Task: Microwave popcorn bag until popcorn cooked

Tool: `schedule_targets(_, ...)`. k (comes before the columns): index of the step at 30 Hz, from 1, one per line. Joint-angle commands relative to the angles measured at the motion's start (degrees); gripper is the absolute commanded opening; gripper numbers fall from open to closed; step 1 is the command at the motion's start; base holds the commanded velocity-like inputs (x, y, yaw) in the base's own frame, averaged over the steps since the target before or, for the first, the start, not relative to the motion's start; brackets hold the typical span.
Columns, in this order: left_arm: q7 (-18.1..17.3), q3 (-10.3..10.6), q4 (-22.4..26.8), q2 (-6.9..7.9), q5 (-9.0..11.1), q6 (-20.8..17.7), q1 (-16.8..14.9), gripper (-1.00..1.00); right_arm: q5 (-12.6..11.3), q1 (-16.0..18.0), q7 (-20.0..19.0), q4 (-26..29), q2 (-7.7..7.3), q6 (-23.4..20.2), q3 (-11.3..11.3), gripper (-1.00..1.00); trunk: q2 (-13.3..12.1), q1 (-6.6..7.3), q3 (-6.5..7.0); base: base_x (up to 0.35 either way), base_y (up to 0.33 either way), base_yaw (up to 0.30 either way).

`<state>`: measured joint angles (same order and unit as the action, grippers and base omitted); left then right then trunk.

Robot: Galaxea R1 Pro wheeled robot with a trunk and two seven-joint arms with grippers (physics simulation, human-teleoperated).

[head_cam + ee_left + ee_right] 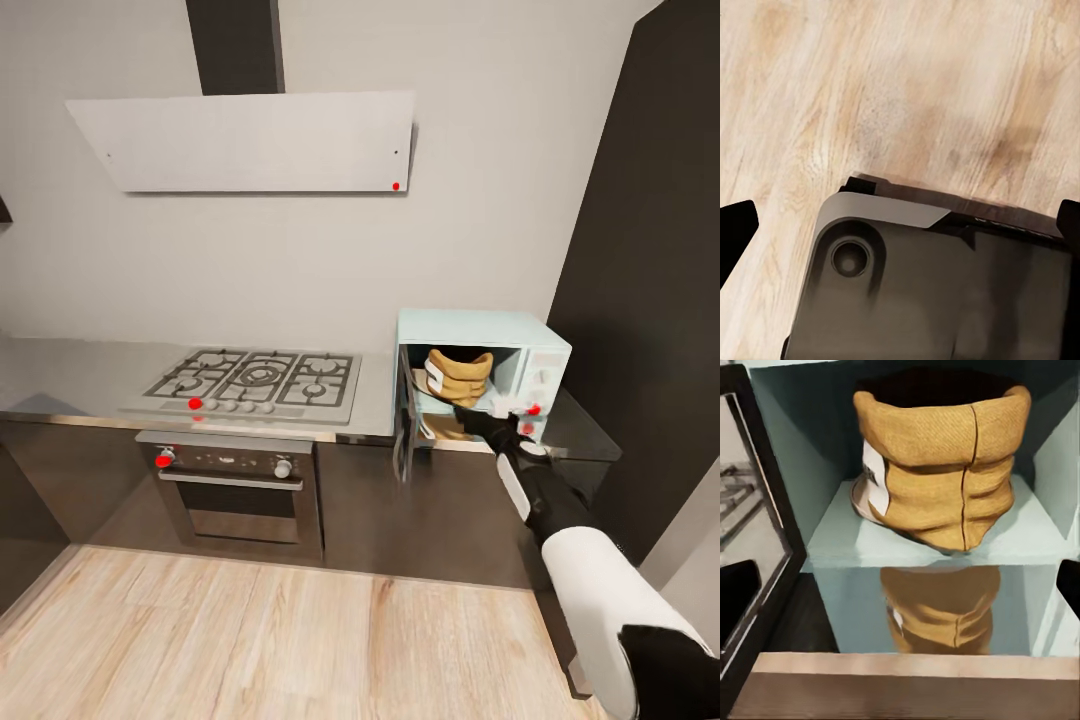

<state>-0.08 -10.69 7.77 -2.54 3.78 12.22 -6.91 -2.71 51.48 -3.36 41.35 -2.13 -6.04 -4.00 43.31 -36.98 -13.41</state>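
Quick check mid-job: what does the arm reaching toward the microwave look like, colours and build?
The right arm has a rounded white shell on its forearm, black joint sections, and a white panel near the wrist. Its right gripper is black. In the right wrist view, dark fingertips show at the frame edges.

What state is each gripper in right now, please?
Left gripper: open, holding nothing, above the floor.
Right gripper: open, empty, facing the popcorn bag inside the microwave.
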Motion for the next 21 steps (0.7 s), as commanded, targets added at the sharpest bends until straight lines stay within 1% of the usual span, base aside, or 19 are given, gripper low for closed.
schedule_targets(1,0.0,0.0,0.0,-0.01,0.4,0.2,0.0,1.0,-0.3,0.1,-0.3,-0.4,0.01,0.5,0.7,1.0,0.1,-0.01,-0.08,0.0,0.0,0.0)
schedule_targets(2,0.0,0.0,0.0,-0.01,0.4,0.2,0.0,1.0,-0.3,0.3,-0.2,-1.2,0.02,1.6,1.3,1.0,0.1,-0.01,-0.08,0.0,0.0,0.0)
schedule_targets(3,0.0,0.1,0.0,-0.01,0.4,0.2,0.0,1.0,-0.3,0.3,-0.2,-1.8,0.03,1.9,1.5,1.0,0.1,-0.01,-0.08,0.0,0.0,0.0)
schedule_targets(6,0.0,0.1,0.0,-0.01,0.4,0.2,0.0,1.0,-0.3,2.3,0.1,-10.5,0.11,6.5,1.9,1.0,0.1,-0.01,-0.08,0.0,0.0,0.0)
schedule_targets(7,0.0,0.1,0.0,-0.01,0.4,0.2,0.0,1.0,-0.3,2.8,0.1,-11.8,0.13,7.4,2.0,1.0,0.1,-0.01,-0.08,0.0,0.0,0.0)
schedule_targets(9,0.0,0.1,0.0,-0.01,0.4,0.2,0.0,1.0,-0.3,4.7,0.3,-16.4,0.21,10.1,2.1,1.0,0.1,-0.01,-0.08,0.0,0.0,0.0)
schedule_targets(11,0.0,0.1,0.0,-0.01,0.4,0.2,0.0,1.0,-0.2,6.7,0.4,-19.8,0.2,11.6,2.2,1.0,0.1,-0.01,-0.08,0.0,0.0,0.0)
schedule_targets(13,0.0,0.1,0.0,-0.01,0.4,0.2,0.0,1.0,-0.2,7.5,0.6,-20.9,0.2,12.3,2.4,1.0,0.1,-0.01,-0.08,0.0,0.0,0.0)
schedule_targets(15,0.0,0.1,0.0,-0.01,0.4,0.2,0.0,1.0,-0.2,7.8,1.8,-21.3,0.21,12.5,2.6,1.0,0.1,-0.01,-0.08,0.055,0.0,0.0)
schedule_targets(17,0.0,0.1,-0.1,-0.01,0.4,0.2,0.0,1.0,-0.2,7.9,2.8,-21.4,0.2,12.6,3.4,1.0,0.1,-0.01,-0.08,0.21,0.0,0.0)
schedule_targets(18,0.0,0.1,-0.1,-0.01,0.4,0.2,0.0,1.0,-0.2,7.9,3.2,-21.4,0.15,12.7,4.3,1.0,0.1,-0.01,-0.08,0.289,0.0,0.0)
schedule_targets(21,0.0,0.1,0.0,-0.01,0.4,0.2,0.0,1.0,-0.3,7.9,3.5,-21.5,0.12,14.0,5.0,1.0,0.1,-0.01,-0.08,0.319,0.0,0.0)
